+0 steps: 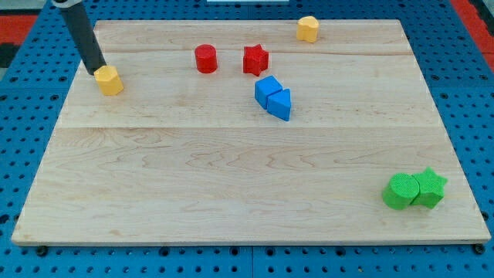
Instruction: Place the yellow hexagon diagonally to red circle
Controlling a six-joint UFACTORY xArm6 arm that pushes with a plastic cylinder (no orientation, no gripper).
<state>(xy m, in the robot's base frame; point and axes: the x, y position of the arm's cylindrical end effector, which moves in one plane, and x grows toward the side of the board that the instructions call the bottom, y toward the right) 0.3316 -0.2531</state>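
Right now: we're joining mid-push, over at the view's left edge of the table (231,185).
My tip: (99,70) pressing down at the upper-left side of a yellow block (109,79), touching it or as good as touching; the rod is slanting up toward the view's top left.
End effector: nothing here to open or clamp, just a bare rod, so it's grasping nothing and only nudging.
Yellow hexagon: two yellow blocks are showing, and their outlines are too soft to call with certainty; the one at my tip is looking like the hexagon in play, while the other yellow block (308,28) is sitting far off at the view's top edge, right of centre.
Red circle: (205,59) standing well to the right of the yellow block and slightly higher in the view, with the red star (255,59) just beside it on its right.
Others: blue cube (268,89) and blue triangle (281,104) touching each other below the star; two green blocks (401,191), (429,188) huddling together at the view's bottom right.
Step in hand: I'm reading this as the approach push, yellow heading rightward toward the circle.
Next move: it's calling for a long shove to the view's right, stopping down-left of the circle.
Watch for: pushing off-centre and spinning the block away.
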